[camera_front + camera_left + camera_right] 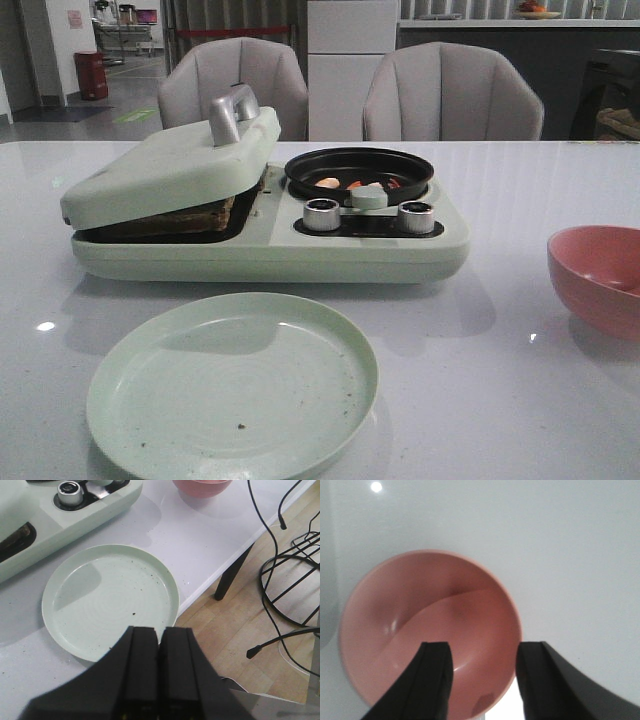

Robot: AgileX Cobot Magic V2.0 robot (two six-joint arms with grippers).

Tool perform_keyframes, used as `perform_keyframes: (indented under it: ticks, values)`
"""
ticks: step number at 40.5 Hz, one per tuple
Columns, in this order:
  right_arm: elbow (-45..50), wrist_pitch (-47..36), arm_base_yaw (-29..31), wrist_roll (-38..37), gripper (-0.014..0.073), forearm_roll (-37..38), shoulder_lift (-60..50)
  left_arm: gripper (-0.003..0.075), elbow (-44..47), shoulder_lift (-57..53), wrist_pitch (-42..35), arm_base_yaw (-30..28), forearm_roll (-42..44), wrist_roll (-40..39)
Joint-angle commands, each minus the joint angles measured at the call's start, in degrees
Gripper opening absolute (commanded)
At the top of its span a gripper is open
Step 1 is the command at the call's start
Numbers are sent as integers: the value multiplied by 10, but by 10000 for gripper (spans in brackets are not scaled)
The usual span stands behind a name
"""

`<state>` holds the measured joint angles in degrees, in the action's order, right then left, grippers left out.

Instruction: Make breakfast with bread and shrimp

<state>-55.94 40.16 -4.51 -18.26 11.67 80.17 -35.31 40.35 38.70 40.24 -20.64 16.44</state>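
On the left of the cooker (270, 245), bread (185, 218) toasts under the lid (170, 165), shrimp (328, 183) in the right pan (360, 170); left gripper (158, 635) closed empty, right gripper (482, 665) open above the pink bowl (427, 625); next likely lifting the lid.

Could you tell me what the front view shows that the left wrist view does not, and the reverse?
Only the front view shows the shrimp in the black pan, the bread under the tilted lid, and two chairs. Only the left wrist view shows the left gripper with its fingers together, the wooden floor and cables. Both share the green plate, the cooker, a knob and the pink bowl.
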Motion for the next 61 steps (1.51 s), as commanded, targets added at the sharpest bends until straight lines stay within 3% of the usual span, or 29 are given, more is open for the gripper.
perform_keyframes:
  ticks: [1, 11, 37, 41, 50, 61]
  values:
    - [0, 1, -45, 19, 415, 22, -67, 101, -17, -2, -35, -1, -17, -6]
    - [79, 7, -132, 22, 415, -2, -206, 101, -17, -2, -35, -1, -17, -6]
    - [213, 178, -136, 31, 413, -39, -571, 101, -17, -2, -35, -1, -17, -6]
    - [215, 198, -136, 45, 339, -39, -593, 101, -17, -2, -35, -1, -17, -6]
    - [215, 203, -136, 47, 8, -39, -604, 101, -17, -2, -35, -1, -17, -6]
    - [215, 203, -136, 47, 9, -38, -604, 101, -17, -2, -37, -1, -17, -6]
